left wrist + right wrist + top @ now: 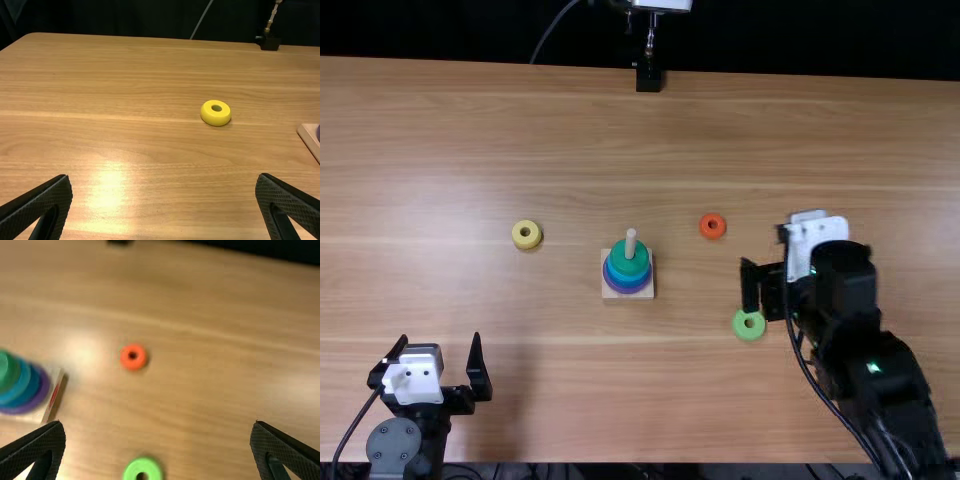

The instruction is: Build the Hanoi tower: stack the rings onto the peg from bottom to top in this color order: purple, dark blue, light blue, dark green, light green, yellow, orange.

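Left gripper (pixel 164 176), right gripper (pixel 159 424): jaws wide. Off-centre right descent could skid the round, plastic-looking light green ring (pixel 748 333), lower right of top view.

- All 7 rings: 1 plain, solid colour each
- Yellow ring (pixel 215 119): bright yellow in the left wrist view, paler in the top view
- Orange ring (pixel 713 219): a reddish orange
- Light green ring (pixel 742 331): fresh lime
- Dark green ring (pixel 629 266): deep, leaning to teal
- Light blue ring (pixel 21 385): a cyan tone
- Dark blue ring (pixel 33 386): deeper blue
- Purple ring (pixel 44 391): violet
- Peg (pixel 630 244): pale cream wood
- Base (pixel 645 294): pale wood, red mark on 1 side
- Table (pixel 470 130): light brown, streaked with darker grain
- Left gripper (pixel 438 350), right gripper (pixel 772 285): black, 2 fingers each, fine crosshatch texture
- Backdrop (pixel 450 30): black
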You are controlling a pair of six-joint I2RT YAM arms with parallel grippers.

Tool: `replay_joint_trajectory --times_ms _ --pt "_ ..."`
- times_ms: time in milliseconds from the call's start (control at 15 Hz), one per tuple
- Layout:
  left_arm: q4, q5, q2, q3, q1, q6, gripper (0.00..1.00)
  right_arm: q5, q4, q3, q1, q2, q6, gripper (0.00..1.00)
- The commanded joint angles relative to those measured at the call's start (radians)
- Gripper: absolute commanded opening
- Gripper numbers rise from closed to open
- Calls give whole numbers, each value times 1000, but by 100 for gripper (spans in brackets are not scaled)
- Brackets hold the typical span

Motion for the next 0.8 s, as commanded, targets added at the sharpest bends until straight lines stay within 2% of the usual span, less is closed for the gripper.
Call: replay_joint_trajectory --times_ms 0,67,133,200,267,333,533,600,733 --pt "-79 -11 -12 -104 -10 -3 100 3 -23 -6 18 54 21 100" --pt "-79 -11 -12 -104 -9 -3 100 1 -53 -12 18 91 108 100" --pt "-79 -11 -12 -104 -10 -3 100 -13 -64 -14 15 122 229 100" --pt "-79 -11 -12 -104 -9 -3 100 -45 -64 -14 13 154 310 100" --pt "-79 -11 -12 -104 -9 -3 100 -102 -64 -15 10 182 334 100" --pt "-79 -11 -12 -104 -9 -3 100 -116 -71 -28 10 198 332 100" --pt "-79 -11 -12 -104 -9 -3 100 -113 -75 -72 13 254 327 100" --pt "-79 -11 -12 -104 -9 -3 100 -111 -77 -92 12 281 312 100" --pt "-79 -11 -12 -104 -9 -3 100 -109 -75 -135 10 298 227 100"
